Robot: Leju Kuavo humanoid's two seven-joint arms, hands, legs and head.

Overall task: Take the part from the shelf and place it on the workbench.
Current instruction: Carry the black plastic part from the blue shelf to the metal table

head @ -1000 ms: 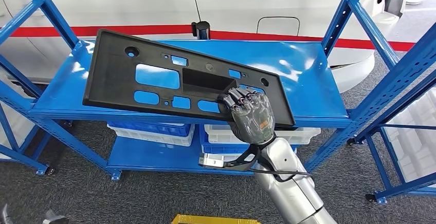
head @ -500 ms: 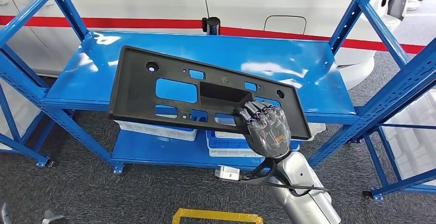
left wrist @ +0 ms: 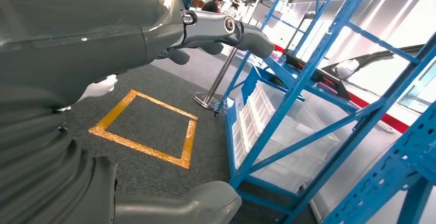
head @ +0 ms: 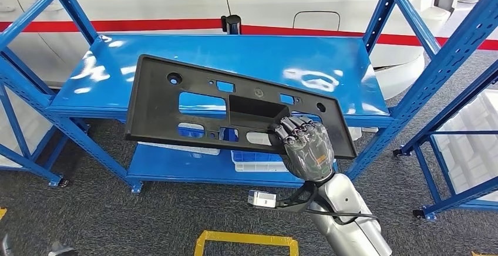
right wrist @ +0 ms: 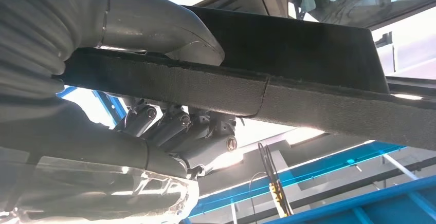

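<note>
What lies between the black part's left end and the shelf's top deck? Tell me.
Nothing: in the head view the black part, held by the right hand, hangs clear above the bare blue deck.

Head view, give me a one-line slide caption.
Right hand holds the black part by its near edge, in front of the blue shelf.

A white vehicle body with a red stripe stands behind the racking, beside a short black post. White and blue plastic crates sit on the lower tier, above dark grey carpet marked with a yellow taped floor square. Alongside, a clear plastic bin rests in a neighbouring blue metal rack.
</note>
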